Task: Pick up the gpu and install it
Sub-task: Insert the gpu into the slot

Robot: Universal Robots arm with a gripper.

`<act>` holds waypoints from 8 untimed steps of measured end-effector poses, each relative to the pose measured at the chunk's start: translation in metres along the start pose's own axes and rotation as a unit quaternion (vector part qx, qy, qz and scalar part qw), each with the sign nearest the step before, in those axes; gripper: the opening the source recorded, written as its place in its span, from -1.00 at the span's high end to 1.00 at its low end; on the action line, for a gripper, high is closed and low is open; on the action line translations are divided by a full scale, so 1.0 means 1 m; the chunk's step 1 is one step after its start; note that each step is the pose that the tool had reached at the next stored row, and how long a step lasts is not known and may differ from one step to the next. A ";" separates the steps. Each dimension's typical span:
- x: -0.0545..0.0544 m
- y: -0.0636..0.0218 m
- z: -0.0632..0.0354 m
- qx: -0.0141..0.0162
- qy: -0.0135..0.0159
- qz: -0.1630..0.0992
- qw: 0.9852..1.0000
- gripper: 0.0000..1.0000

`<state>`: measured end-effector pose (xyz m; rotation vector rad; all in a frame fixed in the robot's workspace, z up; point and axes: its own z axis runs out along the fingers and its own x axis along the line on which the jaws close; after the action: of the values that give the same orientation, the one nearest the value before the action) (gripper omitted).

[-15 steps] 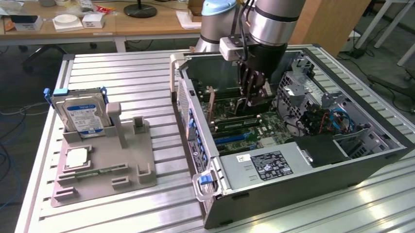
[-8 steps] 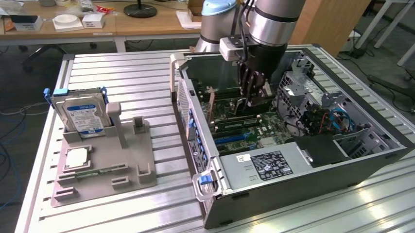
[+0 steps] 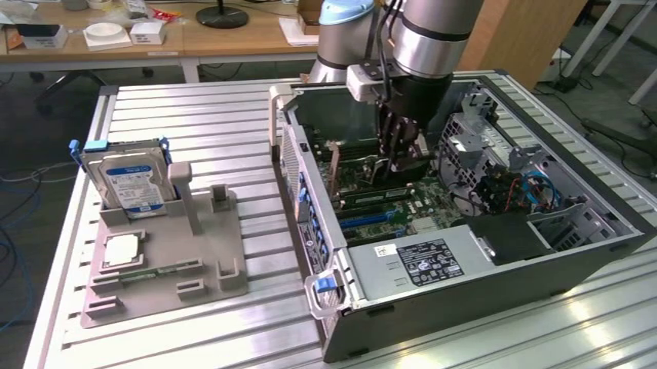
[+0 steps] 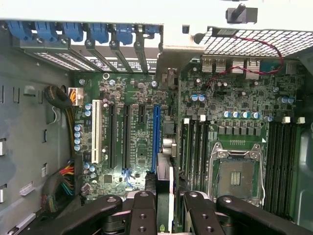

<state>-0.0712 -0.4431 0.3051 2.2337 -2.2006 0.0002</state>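
One thin flat black gpu card is sitting clamped edge-on in our black tool; we're holding its long axis parallel to the long blue motherboard slot, just beside it.

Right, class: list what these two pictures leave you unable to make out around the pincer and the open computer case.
- Wrist view: the gpu sits edge-on between the fingers, so its faces are hidden.
- Wrist view: one end of the blue slot, covered by the gpu.
- Exterior view: the gpu's lower edge, hidden behind the pincer.
- Exterior view: the hard drive's label text, too small.
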 end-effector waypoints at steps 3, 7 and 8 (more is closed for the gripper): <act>0.002 -0.0001 0.0005 0.000 0.000 0.000 1.000 0.47; 0.003 -0.0001 0.0034 0.000 0.000 0.000 1.000 0.47; 0.003 -0.0001 0.0042 0.000 0.000 0.000 1.000 0.47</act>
<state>-0.0711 -0.4457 0.3009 2.2346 -2.1994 0.0007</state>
